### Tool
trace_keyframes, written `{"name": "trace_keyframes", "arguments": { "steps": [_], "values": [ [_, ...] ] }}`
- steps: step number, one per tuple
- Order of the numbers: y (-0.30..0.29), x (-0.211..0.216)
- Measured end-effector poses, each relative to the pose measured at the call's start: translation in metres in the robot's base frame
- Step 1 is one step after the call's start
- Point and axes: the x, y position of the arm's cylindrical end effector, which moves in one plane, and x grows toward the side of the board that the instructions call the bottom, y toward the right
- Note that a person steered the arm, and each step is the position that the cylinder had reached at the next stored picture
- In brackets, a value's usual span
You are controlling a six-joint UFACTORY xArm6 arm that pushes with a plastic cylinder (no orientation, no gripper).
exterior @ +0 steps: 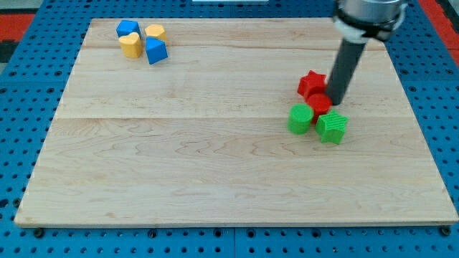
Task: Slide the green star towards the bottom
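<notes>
The green star [332, 127] lies at the right of the wooden board [215, 165], below my tip. My tip [335, 102] sits just above the star and right beside a red round block [318, 104]. A red star [311, 84] lies above that, left of the rod. A green round block [300, 119] sits to the left of the green star, touching the red round block.
At the board's top left is a cluster: a blue block [128, 29], a yellow block [154, 32], a yellow heart-like block [130, 45] and a blue block [156, 51]. Blue pegboard [21, 86] surrounds the board.
</notes>
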Motion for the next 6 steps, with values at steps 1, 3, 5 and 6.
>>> {"name": "trace_keyframes", "arguments": {
  "steps": [1, 3, 5, 6],
  "values": [
    [-0.024, 0.009],
    [0.012, 0.014],
    [0.030, 0.066],
    [0.037, 0.009]
  ]
}}
